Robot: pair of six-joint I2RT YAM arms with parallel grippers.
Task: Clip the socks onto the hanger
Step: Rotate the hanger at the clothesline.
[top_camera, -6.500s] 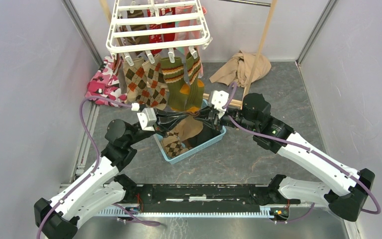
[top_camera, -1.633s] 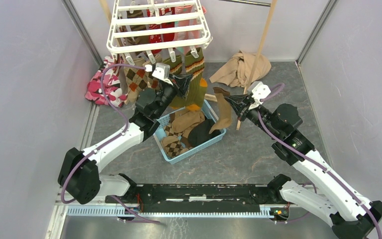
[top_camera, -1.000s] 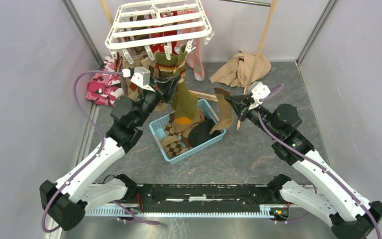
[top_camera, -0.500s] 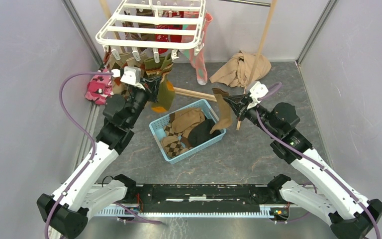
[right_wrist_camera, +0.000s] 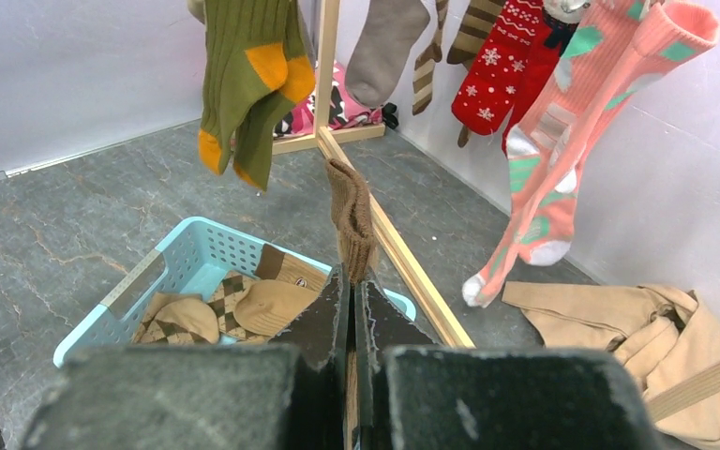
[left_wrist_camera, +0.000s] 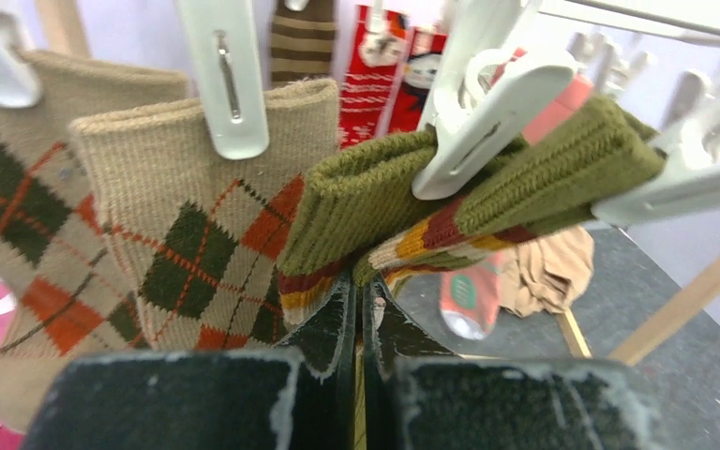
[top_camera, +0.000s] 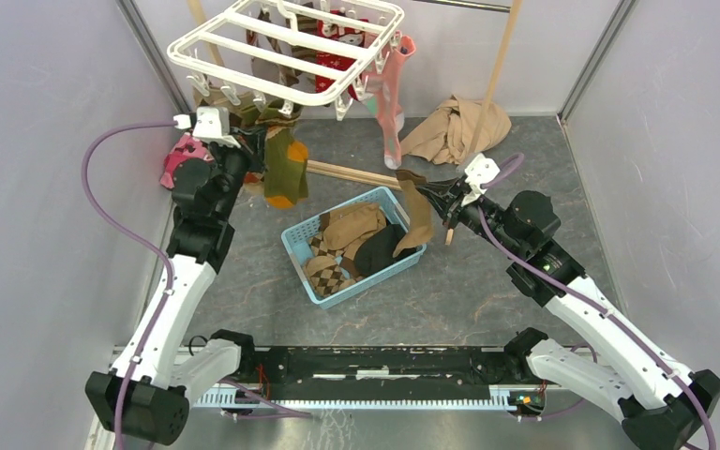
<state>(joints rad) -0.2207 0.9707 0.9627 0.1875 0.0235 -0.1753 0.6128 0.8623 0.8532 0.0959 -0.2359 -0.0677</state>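
Movement: right fingers [right_wrist_camera: 352, 292] shifted, pinched on the brown sock [right_wrist_camera: 349, 217] above the basket [right_wrist_camera: 206, 248], centre. Left fingers [left_wrist_camera: 358, 309] swung out to 10 o'clock, clamped on the clipped green sock [left_wrist_camera: 366, 187], dragging the hanger [top_camera: 253, 75] askew at 11 o'clock. Likely over-pull; brown sock remains unclipped.

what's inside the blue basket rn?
In the blue basket: tan socks, an argyle sock, something dark. Whatever lies beneath that pile is covered. The brown sock held in the right gripper jaws hides part of the basket's right edge.
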